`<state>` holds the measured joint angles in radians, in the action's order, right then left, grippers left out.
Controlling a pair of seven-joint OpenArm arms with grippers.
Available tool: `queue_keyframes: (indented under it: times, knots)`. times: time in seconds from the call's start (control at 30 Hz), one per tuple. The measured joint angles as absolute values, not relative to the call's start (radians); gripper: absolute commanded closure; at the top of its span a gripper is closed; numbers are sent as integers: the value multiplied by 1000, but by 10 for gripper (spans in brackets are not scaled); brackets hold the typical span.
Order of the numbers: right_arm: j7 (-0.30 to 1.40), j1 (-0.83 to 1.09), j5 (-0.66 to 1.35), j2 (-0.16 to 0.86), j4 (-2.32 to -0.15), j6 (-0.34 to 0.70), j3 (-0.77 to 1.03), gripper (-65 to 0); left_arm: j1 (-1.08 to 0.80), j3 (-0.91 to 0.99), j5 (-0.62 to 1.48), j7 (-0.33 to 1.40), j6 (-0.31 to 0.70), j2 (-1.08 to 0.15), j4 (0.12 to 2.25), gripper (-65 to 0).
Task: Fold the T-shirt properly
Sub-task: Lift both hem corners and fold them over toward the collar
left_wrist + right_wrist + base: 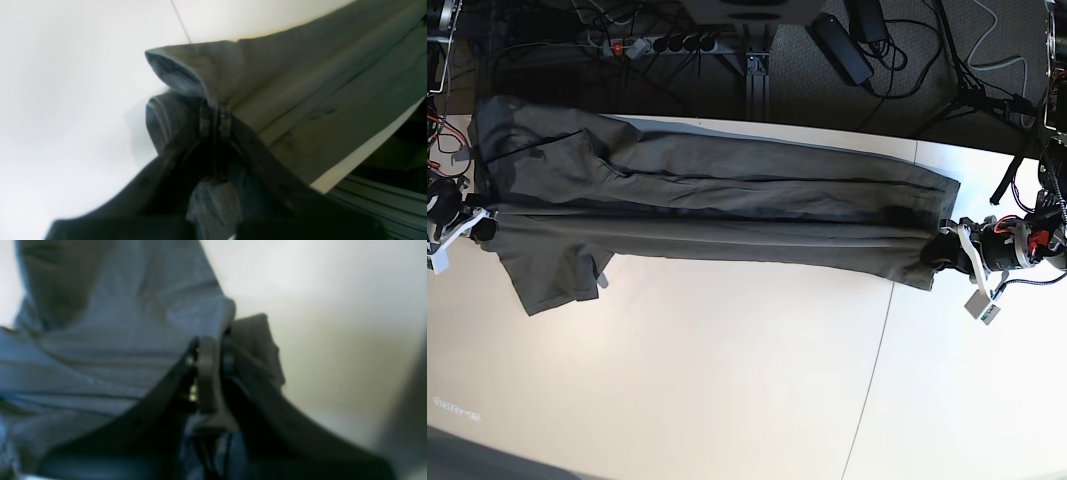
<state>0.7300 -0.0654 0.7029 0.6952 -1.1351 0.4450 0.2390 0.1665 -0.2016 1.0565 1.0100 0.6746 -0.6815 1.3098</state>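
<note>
Stretched across the worktop (757,370) at twelve o'clock, the soft, dark T-shirt (757,195) is pinched by the left end effector (942,252) at three o'clock and right end effector (485,228) at nine, sensible edge holds against sagging.

From my end, I could read no text, label, brand, number or sign; small marks near one corner were too blurred.

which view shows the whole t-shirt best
The base view: the T-shirt stretches across it, with both arms' grips in sight. The left and right wrist views each show only cloth around one gripper.
</note>
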Motion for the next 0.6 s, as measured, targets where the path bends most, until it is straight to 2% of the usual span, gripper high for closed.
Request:
queue_keyframes:
  times: [0.03,0.07,0.1,0.4,0.6]
  knots:
    - [727,-67,682,696,-1135,445,239,-295,167,-202,1053,1010,675,-682,1310,0]
    - [725,-71,685,698,-1135,445,239,-350,167,-202,1051,1010,675,-683,1310,0]
    - [721,-77,685,698,-1135,445,241,-369,167,-202,1050,1010,675,-685,1310,0]
    - [707,-177,703,702,-1142,445,310,-369,164,-202,1048,1010,675,-685,1310,0]
    - [705,-256,670,638,-1056,444,287,-369,161,-202,1053,1010,675,-685,1310,0]
